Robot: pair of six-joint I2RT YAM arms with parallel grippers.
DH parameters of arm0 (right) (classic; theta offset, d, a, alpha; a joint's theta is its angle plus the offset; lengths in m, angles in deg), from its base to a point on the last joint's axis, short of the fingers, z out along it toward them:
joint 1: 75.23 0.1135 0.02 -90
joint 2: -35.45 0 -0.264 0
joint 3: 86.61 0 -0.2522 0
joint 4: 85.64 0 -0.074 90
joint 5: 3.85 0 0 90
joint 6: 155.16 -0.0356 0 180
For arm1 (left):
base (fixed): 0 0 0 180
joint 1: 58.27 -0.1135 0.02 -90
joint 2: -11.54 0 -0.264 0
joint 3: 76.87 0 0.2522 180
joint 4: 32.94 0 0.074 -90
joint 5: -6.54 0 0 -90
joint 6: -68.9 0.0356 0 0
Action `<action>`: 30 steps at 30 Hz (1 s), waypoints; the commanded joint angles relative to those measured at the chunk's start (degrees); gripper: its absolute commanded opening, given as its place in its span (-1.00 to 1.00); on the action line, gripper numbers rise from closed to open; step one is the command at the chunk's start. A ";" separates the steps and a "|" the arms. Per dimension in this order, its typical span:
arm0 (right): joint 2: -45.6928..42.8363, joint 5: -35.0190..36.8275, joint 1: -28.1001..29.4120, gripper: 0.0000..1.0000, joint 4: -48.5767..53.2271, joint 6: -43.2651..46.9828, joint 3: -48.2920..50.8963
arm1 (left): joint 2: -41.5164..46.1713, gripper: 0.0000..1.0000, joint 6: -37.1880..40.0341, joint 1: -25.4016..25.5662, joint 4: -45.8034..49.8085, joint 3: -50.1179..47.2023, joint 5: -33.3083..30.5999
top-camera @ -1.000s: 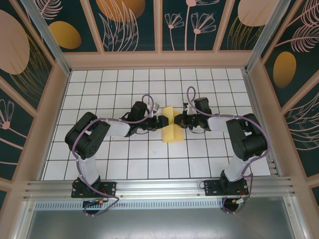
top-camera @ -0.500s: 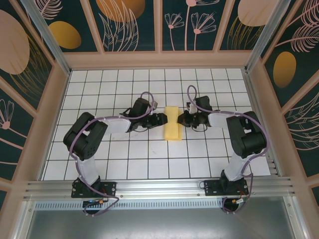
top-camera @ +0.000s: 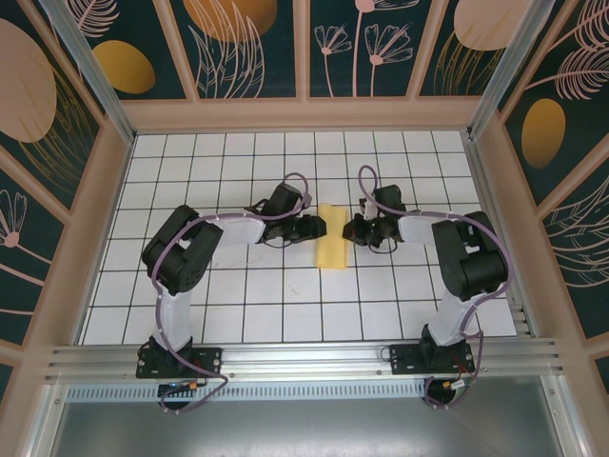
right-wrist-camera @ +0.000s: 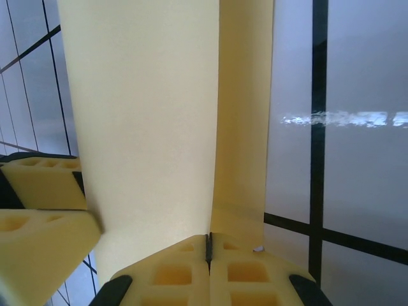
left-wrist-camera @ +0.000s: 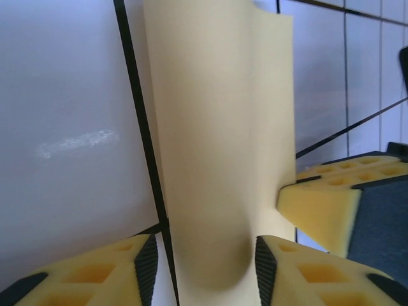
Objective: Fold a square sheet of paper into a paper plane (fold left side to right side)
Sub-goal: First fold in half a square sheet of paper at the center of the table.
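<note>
The left hand (left-wrist-camera: 206, 258) is part open. Its two yellow foam fingers (left-wrist-camera: 115, 271) stand apart, and the rounded fold of the sheet of paper (top-camera: 331, 238) bulges up between them, touching the inner face of one. The right hand (right-wrist-camera: 208, 245) is closed, its pads pressed flush with only a dark seam between them. Its tips touch the paper's edge, but whether any paper is caught in the seam cannot be told. The two hands face each other across the paper, one on each long side. The paper is folded into a narrow yellow strip near the middle of the white gridded surface (top-camera: 238, 286), its length running away from the arm bases. The upper flap curls up off the lower layer, which lies flat and shows as a thinner band beside it.
</note>
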 commanded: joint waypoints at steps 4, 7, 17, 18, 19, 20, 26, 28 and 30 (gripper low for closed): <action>0.78 0.66 -0.53 -0.92 0.64 0.96 -0.01 | -2.35 -0.21 1.22 0.75 3.44 2.25 -1.45; 0.14 0.62 -0.74 -0.76 0.65 0.99 0.04 | -2.88 -0.26 1.62 1.02 4.35 2.55 -2.10; -7.44 8.56 -3.47 -0.30 5.76 3.38 0.95 | -4.35 -0.30 3.09 1.93 7.46 4.26 -3.82; -8.19 9.04 -3.88 -0.29 5.98 3.63 1.22 | -4.54 -0.30 3.26 1.99 7.75 4.44 -3.90; -8.83 9.26 -4.34 -0.29 5.94 3.69 1.64 | -4.65 -0.30 3.46 2.07 8.02 4.58 -3.95; -9.37 9.36 -4.71 -0.29 5.89 3.65 2.05 | -4.78 -0.30 3.65 2.23 8.26 4.74 -3.95; -11.34 9.24 -6.05 -0.27 5.24 3.21 3.90 | -5.45 -0.30 4.88 2.51 10.18 5.81 -4.92; -11.51 8.78 -6.07 -0.27 5.12 3.12 4.08 | -5.63 -0.30 4.92 2.68 10.30 6.02 -4.91; -11.58 8.01 -6.06 -0.27 4.80 3.03 4.28 | -5.93 -0.29 5.05 2.72 10.46 6.32 -4.91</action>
